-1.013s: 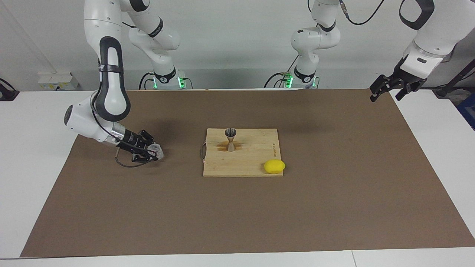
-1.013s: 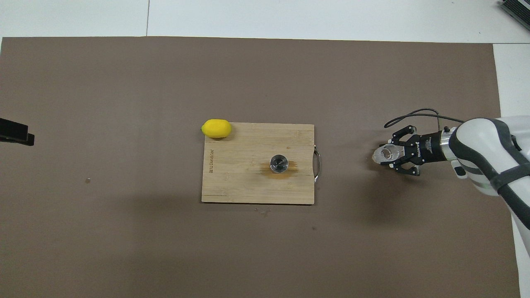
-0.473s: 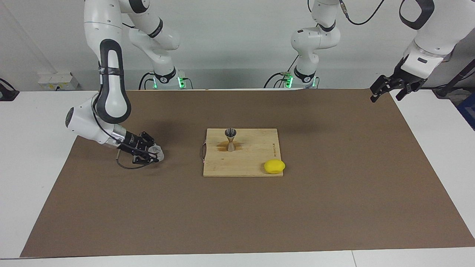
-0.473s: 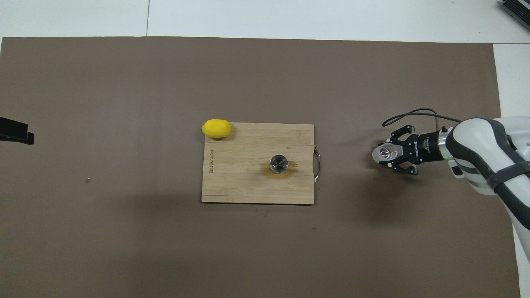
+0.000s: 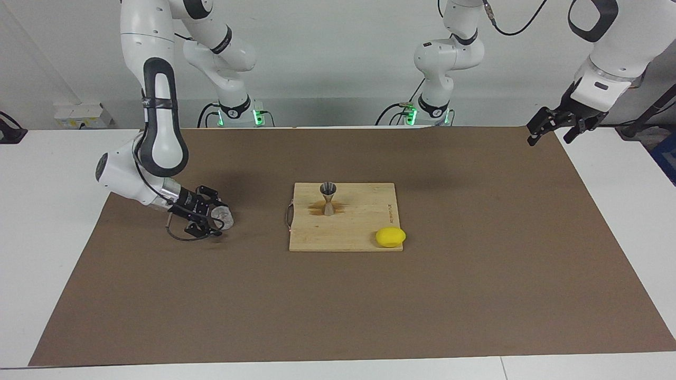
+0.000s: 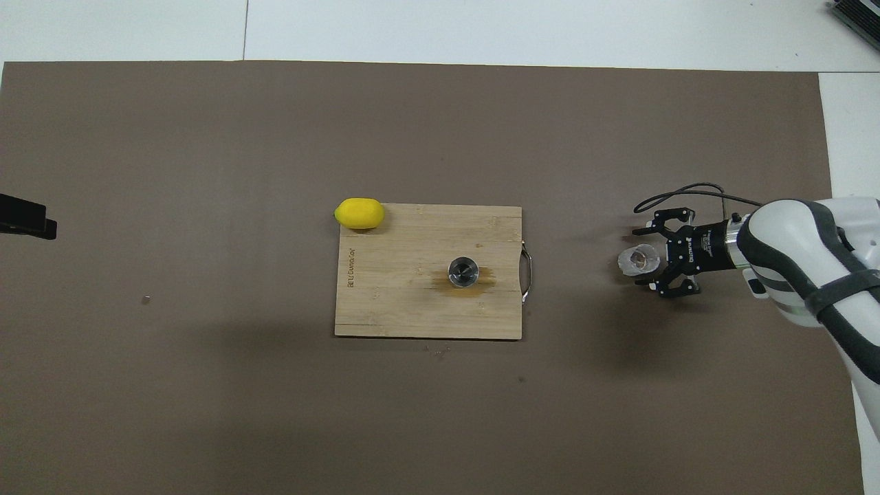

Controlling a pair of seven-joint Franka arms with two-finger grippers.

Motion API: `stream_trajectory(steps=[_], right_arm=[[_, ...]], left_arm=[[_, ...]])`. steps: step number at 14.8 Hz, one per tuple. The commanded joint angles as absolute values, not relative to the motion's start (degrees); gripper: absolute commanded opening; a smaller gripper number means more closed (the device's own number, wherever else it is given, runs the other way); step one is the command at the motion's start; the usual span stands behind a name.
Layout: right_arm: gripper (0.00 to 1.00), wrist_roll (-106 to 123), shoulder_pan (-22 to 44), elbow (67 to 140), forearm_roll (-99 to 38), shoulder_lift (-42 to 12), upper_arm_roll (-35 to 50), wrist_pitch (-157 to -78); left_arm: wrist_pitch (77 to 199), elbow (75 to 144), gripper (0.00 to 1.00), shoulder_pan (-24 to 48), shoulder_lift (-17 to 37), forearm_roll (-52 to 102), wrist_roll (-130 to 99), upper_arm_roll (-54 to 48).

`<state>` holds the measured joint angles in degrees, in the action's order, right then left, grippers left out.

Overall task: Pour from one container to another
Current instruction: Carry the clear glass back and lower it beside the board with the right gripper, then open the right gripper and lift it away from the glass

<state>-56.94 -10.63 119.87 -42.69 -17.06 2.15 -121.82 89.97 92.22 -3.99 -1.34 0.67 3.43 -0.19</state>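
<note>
The right claw (image 5: 214,220) sits low over the brown tabletop (image 5: 475,264), jaws spread wide around a clear glass tumbler (image 5: 223,216) standing at the right arm's end. A metal jigger (image 5: 328,198) stands on the wooden board (image 5: 364,232). The left claw (image 5: 552,128) hangs open, waiting.

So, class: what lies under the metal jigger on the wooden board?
The jigger stands on the cutting board, in a brown stain spreading around its foot. The board directly beneath the foot is covered.
</note>
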Motion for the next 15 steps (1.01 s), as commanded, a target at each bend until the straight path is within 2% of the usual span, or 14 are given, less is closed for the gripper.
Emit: stream_trajectory(steps=[1, 4, 11, 15], right_arm=[[0.99, -55.02, -10.99, 123.13, -43.86, -13.89, 1.94, -122.78], [0.99, -54.5, -11.78, 123.66, -40.54, -11.87, 1.93, -122.7], [0.99, -45.04, -10.55, 121.73, -18.4, -7.21, 2.72, -121.99], [0.99, -32.26, -4.94, 121.64, -11.35, -3.7, 2.72, -120.85]], left_arm=[[91.14, 94.39, 1.0, -2.99, -3.16, -0.26, 2.46, 0.35], [91.14, 94.39, 1.0, -2.99, -3.16, -0.26, 2.37, 0.35], [91.14, 94.39, 1.0, -2.99, -3.16, -0.26, 2.37, 0.35], [91.14, 94.39, 1.0, -2.99, -3.16, -0.26, 2.37, 0.35]])
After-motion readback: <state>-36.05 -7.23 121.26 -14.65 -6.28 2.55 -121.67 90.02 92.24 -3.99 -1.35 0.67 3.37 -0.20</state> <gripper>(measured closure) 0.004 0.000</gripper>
